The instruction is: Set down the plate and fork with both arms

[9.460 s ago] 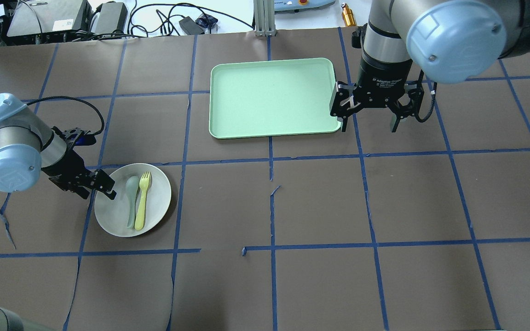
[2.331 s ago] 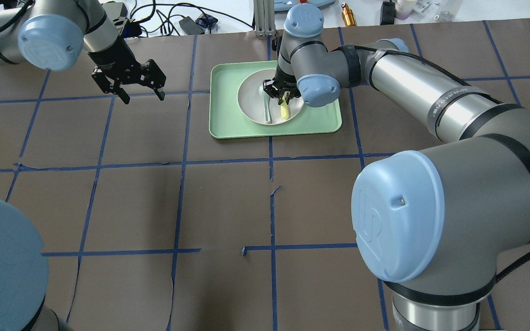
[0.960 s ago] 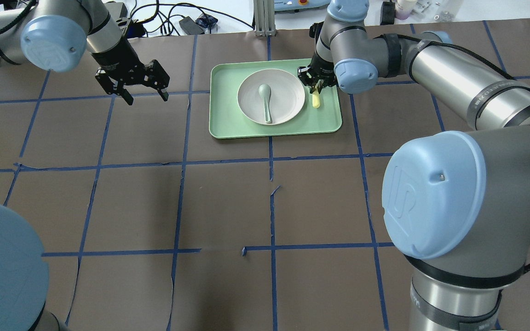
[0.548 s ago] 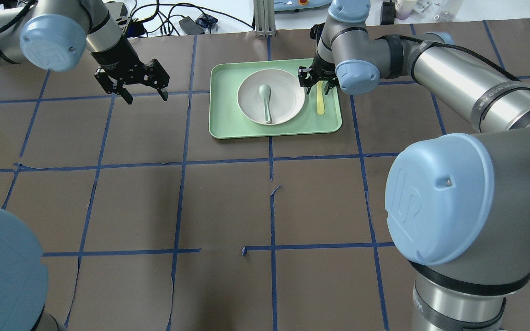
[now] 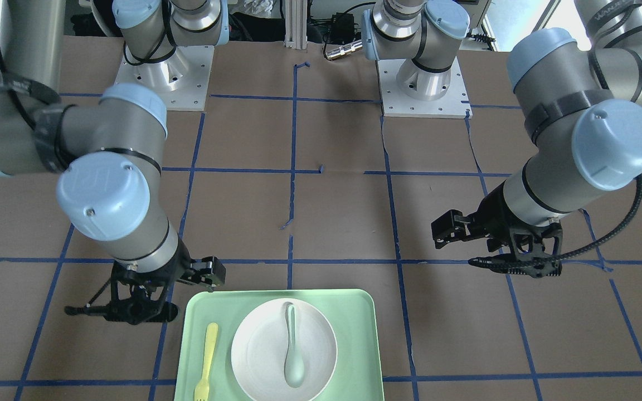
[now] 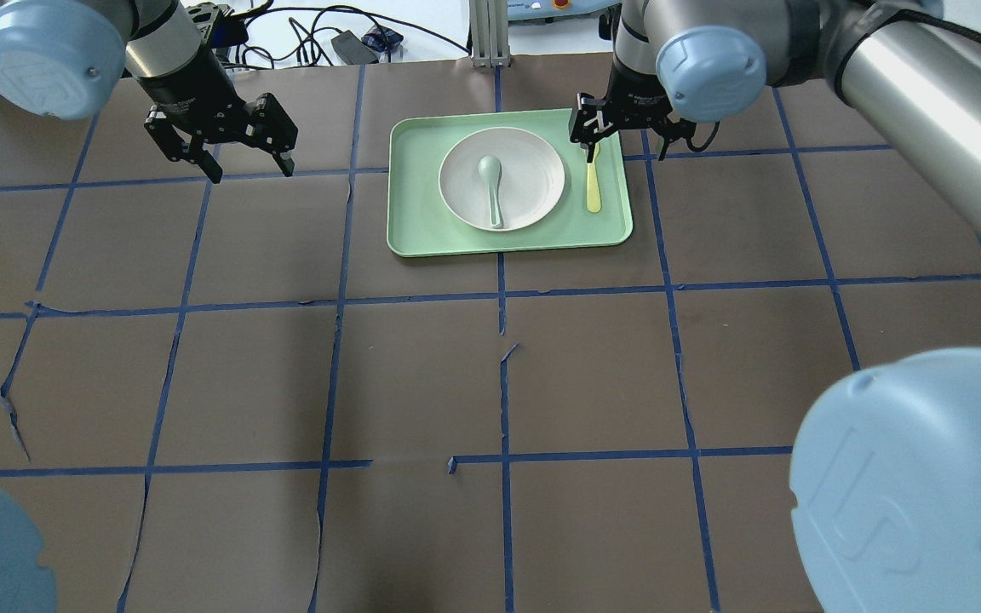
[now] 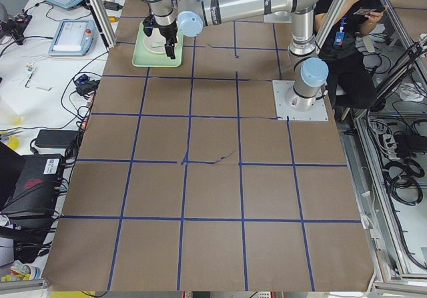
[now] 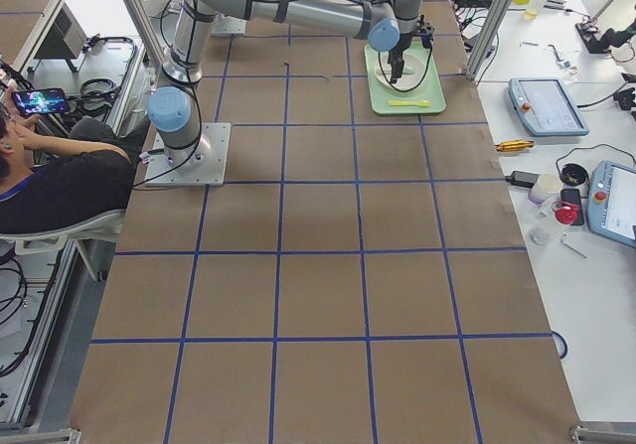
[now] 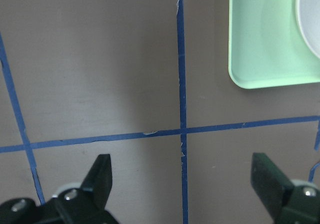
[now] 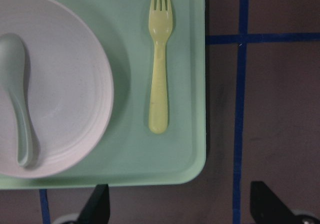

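**Item 1. Right gripper [image 6: 624, 151].** The jaws are spread wide and hold nothing. It hangs raised over the right-hand margin of the tray [image 10: 130, 156]. Half a second ago it sat low at the fork, and a second ago the fork was pinched in its jaws. Since then it has let go and lifted clear.

**Item 2. Fork [image 10: 159, 68].** It lies flat on the tray floor directly under the right gripper. In the wrist view the handle end is nearer the fingers and the tines point away. It sits just beside the plate without touching it, and inside the tray's raised edge.

**Item 3. Plate [image 10: 75, 48].** It is next beyond the fork, on the side away from the tray's right edge. It rests flat near the tray's middle.

**Item 4. Spoon [image 10: 17, 98].** It lies in the plate, further from the right gripper than the fork.

**Item 5. Left gripper [image 6: 252, 170].** It is well apart from the right gripper, out past the tray's left edge. The jaws are wide and empty above the bare table [image 6: 499, 383]. It has drifted slightly further from the tray in the last half second.

**Assessment.** The plate and fork both rest on the tray and neither is held. The placing looks done, and what remains appears to be pulling the arms back. The fork seems stable where it lies.
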Available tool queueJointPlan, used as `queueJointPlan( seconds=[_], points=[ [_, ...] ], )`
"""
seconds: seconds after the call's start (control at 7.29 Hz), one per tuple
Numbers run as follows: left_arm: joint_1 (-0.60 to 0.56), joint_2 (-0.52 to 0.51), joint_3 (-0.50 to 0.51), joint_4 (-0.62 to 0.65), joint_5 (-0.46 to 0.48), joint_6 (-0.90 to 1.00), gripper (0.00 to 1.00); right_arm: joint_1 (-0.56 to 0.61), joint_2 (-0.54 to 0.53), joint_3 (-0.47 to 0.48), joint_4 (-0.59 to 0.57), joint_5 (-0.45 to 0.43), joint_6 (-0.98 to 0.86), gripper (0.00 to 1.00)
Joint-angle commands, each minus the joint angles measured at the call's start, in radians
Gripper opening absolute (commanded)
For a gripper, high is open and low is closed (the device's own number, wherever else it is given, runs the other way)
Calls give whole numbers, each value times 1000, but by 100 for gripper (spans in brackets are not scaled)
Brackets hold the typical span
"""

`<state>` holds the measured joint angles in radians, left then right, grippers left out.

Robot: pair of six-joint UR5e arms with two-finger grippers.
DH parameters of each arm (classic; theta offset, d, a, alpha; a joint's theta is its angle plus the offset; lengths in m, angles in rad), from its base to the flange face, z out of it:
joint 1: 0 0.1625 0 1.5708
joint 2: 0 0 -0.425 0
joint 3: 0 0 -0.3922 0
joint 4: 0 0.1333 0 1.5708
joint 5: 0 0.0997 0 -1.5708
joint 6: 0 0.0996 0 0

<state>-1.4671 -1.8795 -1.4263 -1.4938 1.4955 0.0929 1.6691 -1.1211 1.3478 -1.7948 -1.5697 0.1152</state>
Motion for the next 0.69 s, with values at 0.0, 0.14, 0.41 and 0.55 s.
queueJointPlan(
  seconds=[0.0,0.14,0.41,0.55],
  points=[
    [-21,80,-55,-42,46,-135,100,3,-174,2,249,-65,9,100],
    [-38,107,-83,-39,111,-151,100,15,-224,2,294,-61,24,100],
    [-94,126,-121,-27,114,-159,100,38,-262,31,339,-58,41,100],
    [-116,137,-125,-22,118,-166,100,38,-270,45,331,-55,41,100]
  ],
)
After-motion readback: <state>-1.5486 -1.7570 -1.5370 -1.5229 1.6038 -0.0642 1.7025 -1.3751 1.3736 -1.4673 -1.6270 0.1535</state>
